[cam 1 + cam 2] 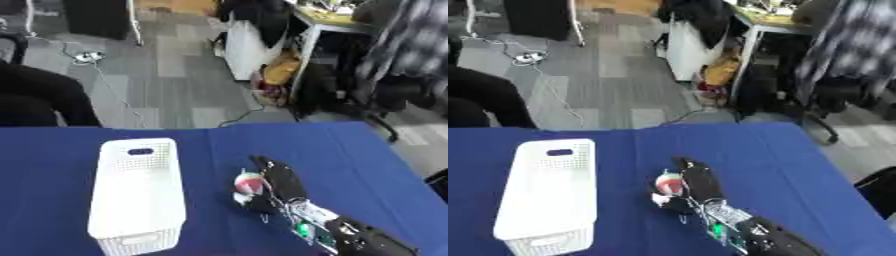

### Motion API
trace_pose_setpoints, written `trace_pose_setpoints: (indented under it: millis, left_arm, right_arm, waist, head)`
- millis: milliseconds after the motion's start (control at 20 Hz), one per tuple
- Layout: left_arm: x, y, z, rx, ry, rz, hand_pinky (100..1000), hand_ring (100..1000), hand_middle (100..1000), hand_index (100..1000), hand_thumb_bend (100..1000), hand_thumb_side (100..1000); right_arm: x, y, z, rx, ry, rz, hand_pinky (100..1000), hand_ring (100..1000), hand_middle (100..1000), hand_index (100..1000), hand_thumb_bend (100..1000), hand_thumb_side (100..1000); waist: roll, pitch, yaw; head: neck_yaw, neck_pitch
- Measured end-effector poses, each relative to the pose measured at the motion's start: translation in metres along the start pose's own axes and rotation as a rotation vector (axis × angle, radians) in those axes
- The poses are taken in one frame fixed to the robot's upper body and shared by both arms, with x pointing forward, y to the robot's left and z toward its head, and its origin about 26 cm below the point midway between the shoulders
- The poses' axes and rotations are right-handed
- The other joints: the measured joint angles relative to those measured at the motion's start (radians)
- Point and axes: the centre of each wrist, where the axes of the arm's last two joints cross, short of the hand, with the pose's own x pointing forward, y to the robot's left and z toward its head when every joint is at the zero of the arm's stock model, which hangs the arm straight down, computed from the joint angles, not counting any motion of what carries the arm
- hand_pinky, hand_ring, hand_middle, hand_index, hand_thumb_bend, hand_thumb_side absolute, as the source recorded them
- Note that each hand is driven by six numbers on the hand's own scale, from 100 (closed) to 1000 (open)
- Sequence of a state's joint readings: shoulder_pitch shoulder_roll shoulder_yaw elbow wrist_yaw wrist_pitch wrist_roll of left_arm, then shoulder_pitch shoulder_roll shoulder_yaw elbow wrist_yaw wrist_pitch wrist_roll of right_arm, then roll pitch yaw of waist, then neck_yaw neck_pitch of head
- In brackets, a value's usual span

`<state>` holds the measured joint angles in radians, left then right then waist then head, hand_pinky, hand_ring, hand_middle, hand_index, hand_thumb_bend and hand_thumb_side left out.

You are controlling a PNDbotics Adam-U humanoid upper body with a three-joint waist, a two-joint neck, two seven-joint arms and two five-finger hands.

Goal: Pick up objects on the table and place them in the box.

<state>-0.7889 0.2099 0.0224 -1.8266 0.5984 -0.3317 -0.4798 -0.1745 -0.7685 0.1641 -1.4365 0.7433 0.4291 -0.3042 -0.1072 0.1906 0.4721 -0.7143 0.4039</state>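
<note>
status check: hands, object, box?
Right hand curled around a small red-and-white object, low over the blue table. Left hand not in view. White box to its left, apart; nothing seen inside. Path between looks clear.

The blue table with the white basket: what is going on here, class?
The robot's right hand reaches in from the lower right and curls around a small red-and-white object on the blue tablecloth. The white perforated box stands apart to its left, and nothing can be seen inside it. The object has not reached the box. The left hand is not in view.
</note>
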Motion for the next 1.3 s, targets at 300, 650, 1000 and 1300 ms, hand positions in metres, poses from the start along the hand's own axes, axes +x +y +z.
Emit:
trace_pose_setpoints:
  millis: [300, 650, 1000, 1300]
  left_arm:
    - [0.000, -0.002, -0.001, 0.000, 0.001, 0.007, 669, 786, 890, 799, 146, 933]
    - [0.001, -0.001, -0.001, -0.002, 0.005, 0.006, 668, 786, 890, 799, 146, 933]
    - [0.001, 0.000, -0.001, -0.002, 0.004, 0.006, 669, 786, 889, 800, 145, 932]
    - [0.001, 0.000, -0.003, -0.004, -0.005, 0.004, 668, 787, 889, 800, 144, 931]
  right_arm:
    - [0.001, -0.004, -0.003, -0.010, -0.002, 0.014, 797, 782, 834, 1000, 617, 1000]
    - [-0.005, -0.002, -0.004, 0.016, 0.032, 0.020, 478, 683, 805, 1000, 692, 1000]
    - [-0.007, 0.000, -0.004, 0.076, 0.046, -0.003, 389, 674, 814, 1000, 791, 1000]
    - [-0.010, 0.005, -0.004, 0.108, 0.052, -0.017, 100, 594, 795, 1000, 827, 1000]
  waist:
    - [-0.001, 0.012, 0.011]
    - [-0.006, 0.018, 0.011]
    - [-0.006, 0.018, 0.007]
    - [-0.003, 0.016, -0.001]
  head:
    - [-0.018, -0.026]
    - [-0.034, -0.041]
    - [-0.033, -0.019]
    - [-0.024, 0.005]
